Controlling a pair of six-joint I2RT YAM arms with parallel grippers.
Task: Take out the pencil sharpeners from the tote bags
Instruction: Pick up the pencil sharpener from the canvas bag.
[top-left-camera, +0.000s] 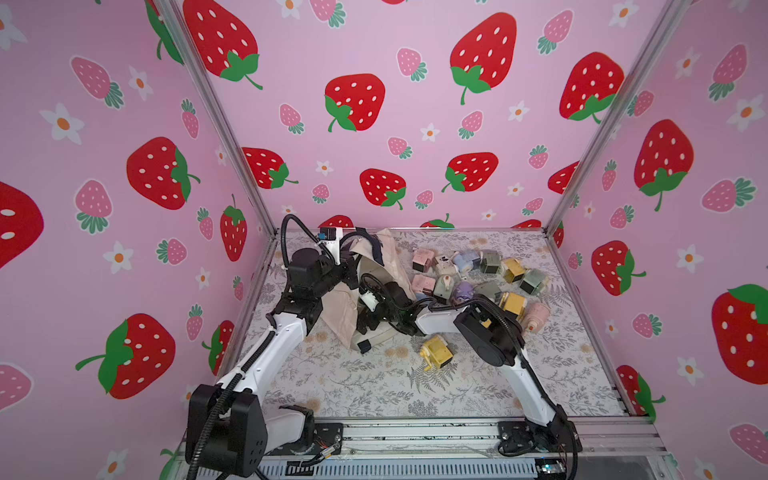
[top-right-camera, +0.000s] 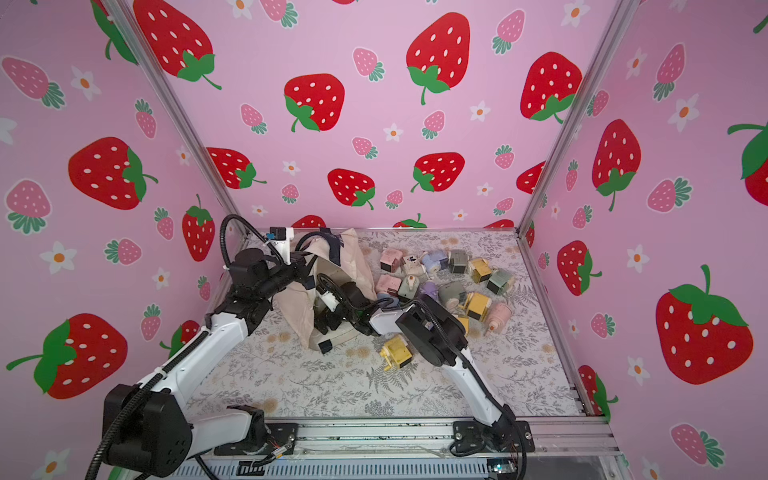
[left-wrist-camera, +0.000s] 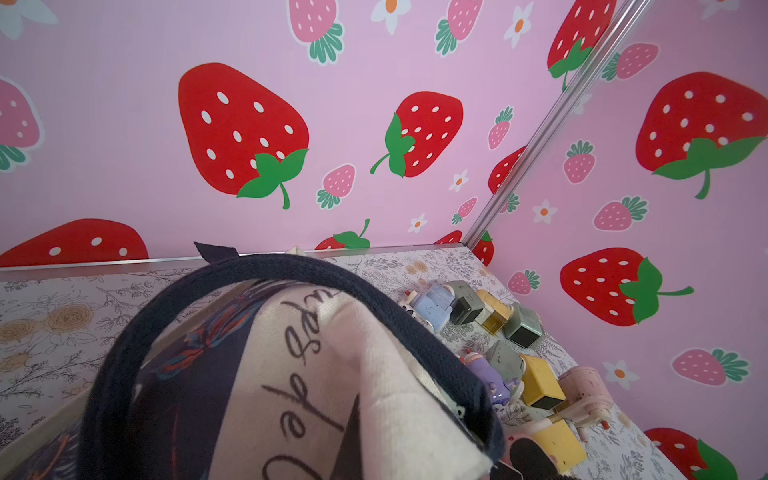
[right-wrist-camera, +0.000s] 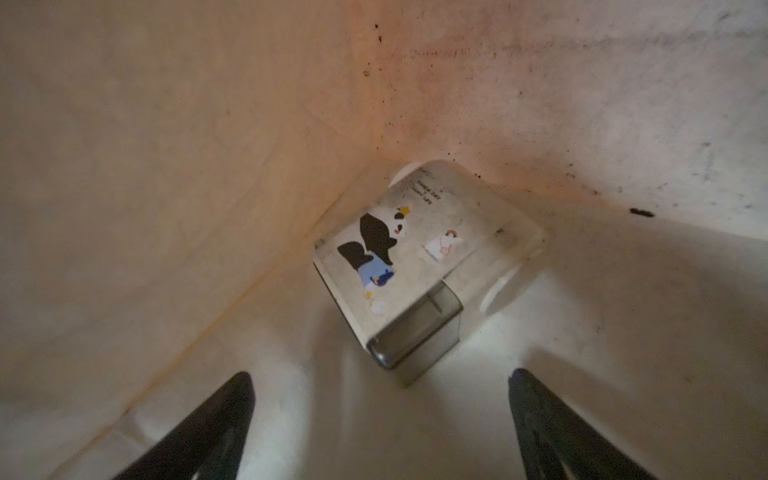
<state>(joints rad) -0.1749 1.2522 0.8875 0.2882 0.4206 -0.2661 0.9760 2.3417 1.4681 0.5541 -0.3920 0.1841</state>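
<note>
While the right gripper (right-wrist-camera: 380, 374) gapes empty inside the tote bag (top-left-camera: 388, 257), it should straddle the panda sharpener (right-wrist-camera: 399, 249) squarely.

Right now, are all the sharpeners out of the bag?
Nearly. Done: many sharpeners lie on the table beside the tote bag. In hand: left fingers hold the bag up, right fingers are open inside it. Left: one panda sharpener in its corner.
</note>
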